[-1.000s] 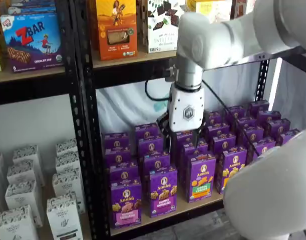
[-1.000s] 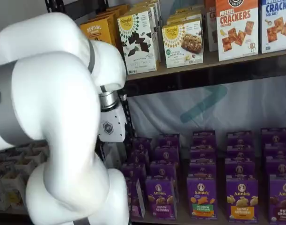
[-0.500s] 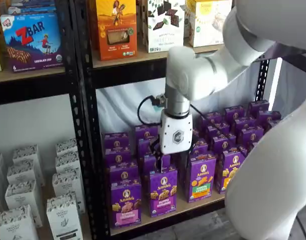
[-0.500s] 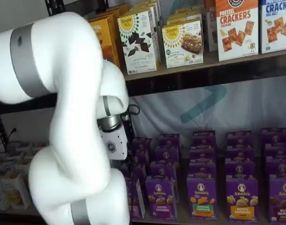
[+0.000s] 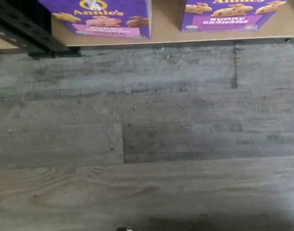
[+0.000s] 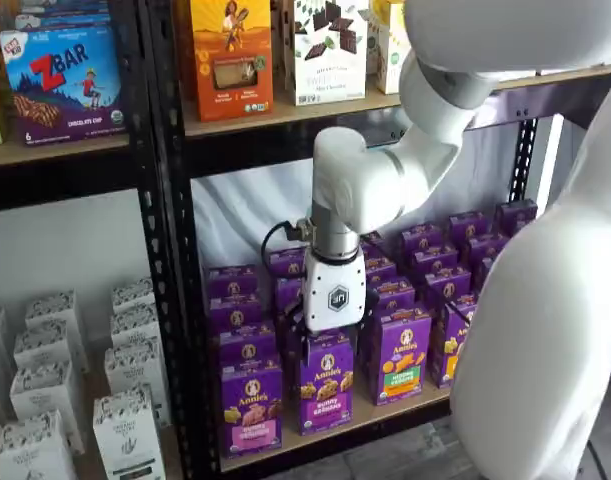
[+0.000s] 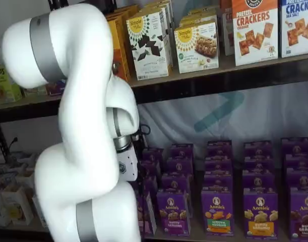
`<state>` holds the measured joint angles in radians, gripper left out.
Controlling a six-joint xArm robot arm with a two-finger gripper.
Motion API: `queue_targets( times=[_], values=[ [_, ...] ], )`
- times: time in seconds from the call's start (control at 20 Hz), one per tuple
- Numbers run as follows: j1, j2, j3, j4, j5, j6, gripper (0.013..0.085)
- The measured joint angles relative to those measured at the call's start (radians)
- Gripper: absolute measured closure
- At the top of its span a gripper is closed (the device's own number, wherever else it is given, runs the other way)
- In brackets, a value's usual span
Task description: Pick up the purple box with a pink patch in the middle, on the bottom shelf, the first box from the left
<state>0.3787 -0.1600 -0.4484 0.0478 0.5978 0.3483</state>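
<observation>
Purple box (image 6: 251, 407) beside black upright (image 6: 181, 330)

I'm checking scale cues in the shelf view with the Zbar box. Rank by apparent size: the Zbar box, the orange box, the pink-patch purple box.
1. Zbar box
2. Orange box, top cropped
3. Purple box

Nearness to the camera may skew this.

In the wrist view two are counted: one pink-patch box (image 5: 101, 17) and one Bunny Grahams box (image 5: 223, 14). In a shelf view, four front-row cartons (image 7: 217, 212) are counted clear of the one arm (image 7: 83, 126), with two cracker boxes (image 7: 254, 30) above. One ZBar box (image 6: 60, 80) is shown. The rear rows cannot be counted surely.
</observation>
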Motion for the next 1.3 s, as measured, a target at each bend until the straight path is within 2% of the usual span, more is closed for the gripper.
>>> queue_targets(
  times=[0.3,0.7,0.8,0.9,1.15,1.3],
  values=[
    [0.01,0.105,-0.061,-0.048,-0.019,0.049,0.013],
    [0.021,0.242,-0.145,-0.037,-0.066,0.05,0.013],
    [0.022,0.28,-0.17,-0.056,-0.078,0.067,0.013],
    [0.022,0.327,-0.2,-0.105,-0.1,0.11,0.013],
    [0.016,0.443,-0.284,-0.083,-0.13,0.084,0.013],
    [0.006,0.521,-0.345,-0.117,-0.153,0.107,0.013]
  ],
)
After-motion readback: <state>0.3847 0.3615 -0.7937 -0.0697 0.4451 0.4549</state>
